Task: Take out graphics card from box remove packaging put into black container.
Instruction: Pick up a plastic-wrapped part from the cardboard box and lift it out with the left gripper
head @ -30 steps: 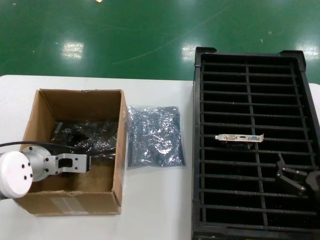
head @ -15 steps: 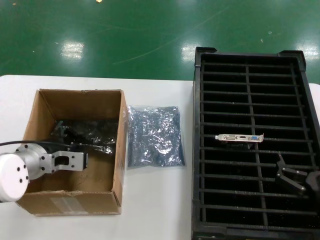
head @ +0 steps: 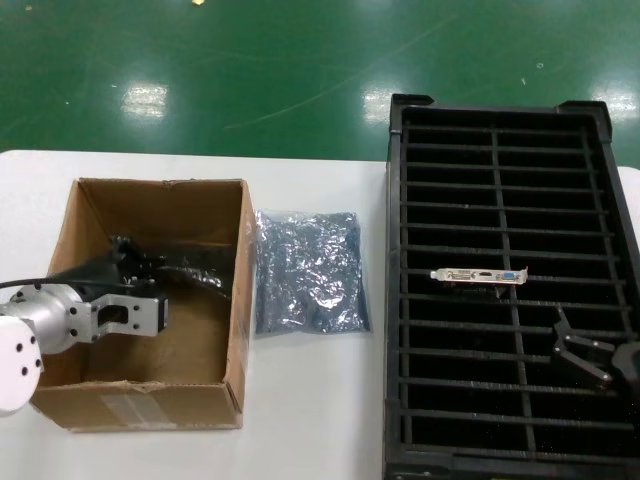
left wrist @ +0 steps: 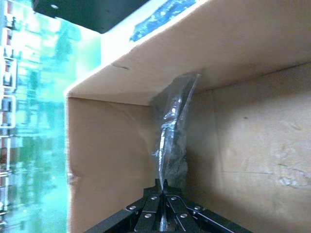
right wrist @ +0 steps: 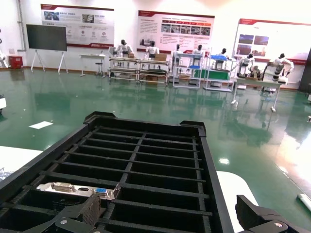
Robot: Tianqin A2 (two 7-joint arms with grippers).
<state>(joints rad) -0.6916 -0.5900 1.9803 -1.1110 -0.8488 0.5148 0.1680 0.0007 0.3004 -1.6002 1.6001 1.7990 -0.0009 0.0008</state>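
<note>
The brown cardboard box [head: 150,390] stands at the table's left. My left gripper [head: 124,252] is inside it, shut on the edge of a crinkly silver-grey bag [head: 190,272]; its contents do not show. In the left wrist view the fingertips [left wrist: 163,187] pinch the bag [left wrist: 171,131], which hangs edge-on before the box's wall [left wrist: 252,63]. Another bag [head: 308,272] lies flat on the table between box and crate. One graphics card's silver bracket [head: 480,275] stands in a slot of the black crate [head: 500,120]. My right gripper [head: 585,355] is open and empty above the crate's near right part [right wrist: 170,213]; the bracket [right wrist: 80,189] is near its finger.
The white table [head: 310,400] shows between box and crate. The crate [right wrist: 146,160] stands near the table's right edge. Green floor lies beyond the table's far edge.
My left gripper has drawn back to the left and tilted, pulling the bag up off the box's floor. The right arm has not moved.
</note>
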